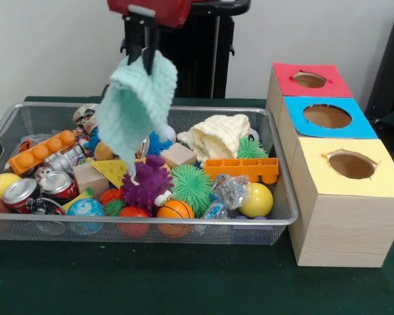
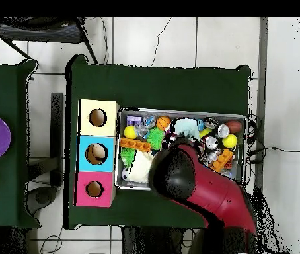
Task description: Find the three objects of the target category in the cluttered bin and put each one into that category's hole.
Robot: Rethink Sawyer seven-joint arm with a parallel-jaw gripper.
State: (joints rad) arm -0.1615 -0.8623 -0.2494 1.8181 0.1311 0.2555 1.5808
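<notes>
My gripper (image 1: 148, 58) hangs from the red arm at the top of the front view. It is shut on the top edge of a mint-green knitted cloth (image 1: 136, 108). The cloth hangs free above the left middle of the silver wire mesh bin (image 1: 276, 222). A cream knitted cloth (image 1: 217, 134) lies at the back of the bin. Three wooden boxes stand beside the bin, with holes in a red top (image 1: 312, 80), a blue top (image 1: 328, 117) and a yellow top (image 1: 351, 164). In the overhead view the red arm (image 2: 179, 175) covers the gripper.
The bin holds a purple spiky toy (image 1: 146, 184), a green spiky ball (image 1: 190, 186), a yellow ball (image 1: 258, 200), an orange brick (image 1: 241, 168), soda cans (image 1: 56, 186), a small basketball (image 1: 174, 210) and wooden blocks (image 1: 178, 155). Green cloth covers the table (image 1: 151, 282).
</notes>
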